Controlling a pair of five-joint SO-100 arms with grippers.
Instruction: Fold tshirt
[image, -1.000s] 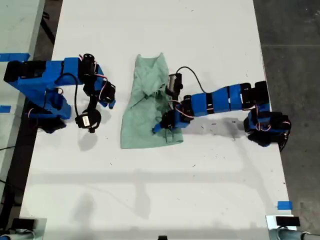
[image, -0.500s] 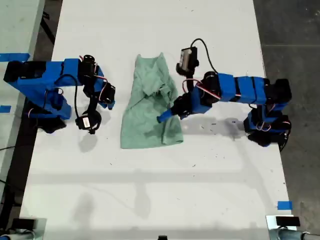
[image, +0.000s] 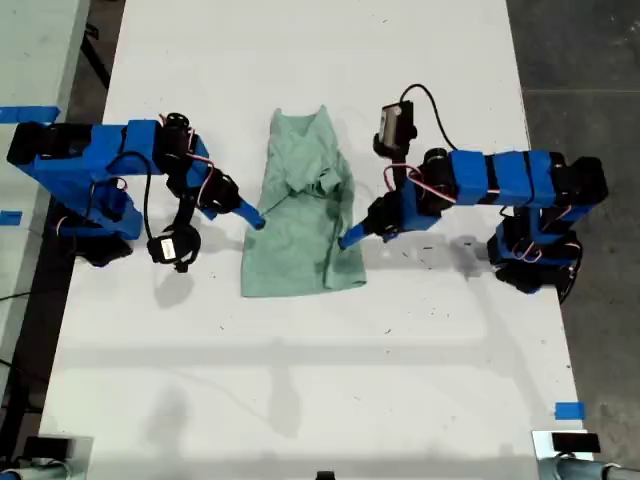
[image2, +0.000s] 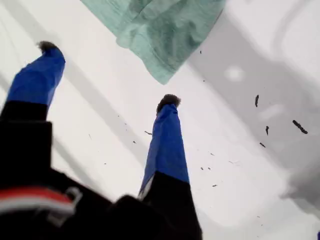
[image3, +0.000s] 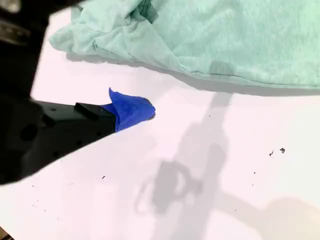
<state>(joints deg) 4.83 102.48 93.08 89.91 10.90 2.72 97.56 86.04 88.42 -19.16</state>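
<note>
The pale mint-green tshirt (image: 300, 230) lies partly folded and rumpled in the middle of the white table (image: 320, 380). My first gripper (image: 350, 237) comes from the exterior view's right and sits at the shirt's right edge, near its lower corner. In the first wrist view its gripper (image2: 109, 75) is open and empty, with the tshirt (image2: 165, 30) corner just beyond the fingertips (image2: 169, 102). My second gripper (image: 252, 220) reaches from the exterior view's left to the shirt's left edge. One blue fingertip (image3: 132, 111) shows apart from the other jaw, short of the tshirt (image3: 225, 40), holding nothing.
Black specks (image: 420, 255) dot the table by the first arm. Blue tape marks sit at the exterior view's lower right (image: 569, 410) and far left (image: 30, 113). Dark floor (image: 590, 60) runs past the table's right edge in the exterior view.
My first gripper has lifted off the shirt and drawn back to its right edge in the exterior view. My second gripper has stretched out to the shirt's left edge.
</note>
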